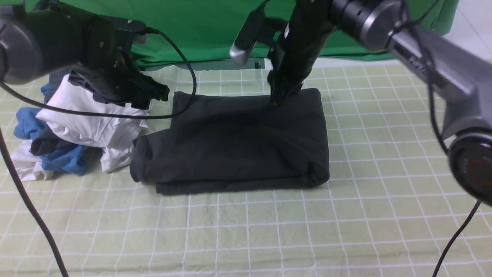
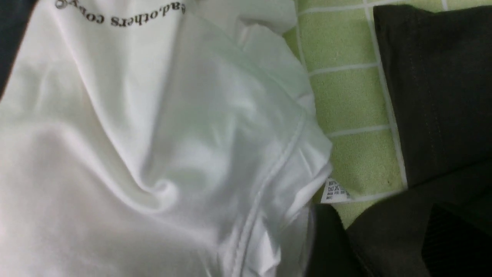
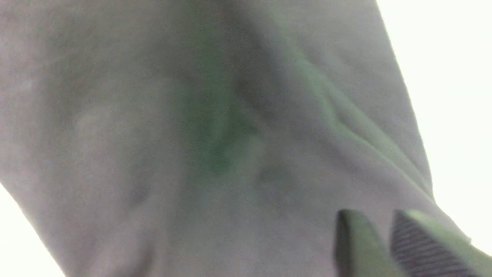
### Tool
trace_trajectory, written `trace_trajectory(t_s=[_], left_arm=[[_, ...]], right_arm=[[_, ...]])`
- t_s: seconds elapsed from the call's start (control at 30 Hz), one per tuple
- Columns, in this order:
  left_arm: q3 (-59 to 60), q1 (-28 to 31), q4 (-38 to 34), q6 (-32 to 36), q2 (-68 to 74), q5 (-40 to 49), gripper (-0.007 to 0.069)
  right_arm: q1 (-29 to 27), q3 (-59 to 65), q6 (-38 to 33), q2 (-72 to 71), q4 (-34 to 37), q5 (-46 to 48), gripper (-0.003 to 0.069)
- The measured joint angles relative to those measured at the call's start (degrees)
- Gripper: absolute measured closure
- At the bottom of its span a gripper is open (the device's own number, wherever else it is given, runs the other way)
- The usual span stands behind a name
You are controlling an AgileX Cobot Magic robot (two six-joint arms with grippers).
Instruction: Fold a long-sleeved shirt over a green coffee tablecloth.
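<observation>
The black long-sleeved shirt (image 1: 238, 142) lies folded into a thick rectangle in the middle of the green coffee tablecloth (image 1: 384, 154). My left gripper (image 1: 155, 92) hovers by the shirt's back left corner, over the edge of the clothes heap. In the left wrist view the left gripper (image 2: 380, 215) is open, its fingers wide apart above black shirt fabric (image 2: 434, 84) and a strip of tablecloth (image 2: 346, 104). My right gripper (image 1: 278, 98) points down onto the shirt's back edge. The right gripper (image 3: 374, 215) shows a narrow gap between its jaws, close over the shirt (image 3: 192, 134).
A heap of white, blue and dark grey garments (image 1: 77, 130) lies left of the shirt, touching it; its white garment (image 2: 153, 134) fills the left wrist view. A plain bright green sheet (image 1: 215, 30) hangs at the back. A black cable (image 1: 180, 57) loops from the left arm.
</observation>
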Motion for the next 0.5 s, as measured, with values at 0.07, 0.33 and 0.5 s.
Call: trace_trajectory(t_s=[0.07,0.33,0.5], left_arm=[[0.0,0.0,0.1,-0.1,-0.2,1.3,0.0262],[0.1,0.0,-13.0,11.3,-6.8,8.7,0.0588],[3.6,0.0,-23.1,17.6,-9.1,9.0,0.0616]], right_arm=[[-0.7,0.1,3.1,-1.2,0.0,0.3,0.0613],[-5.7,15.9,16.3,-14.1,4.3,0.3,0.0666],[-6.5,30.3,16.9,-22.8,6.7,0.4,0.0666]])
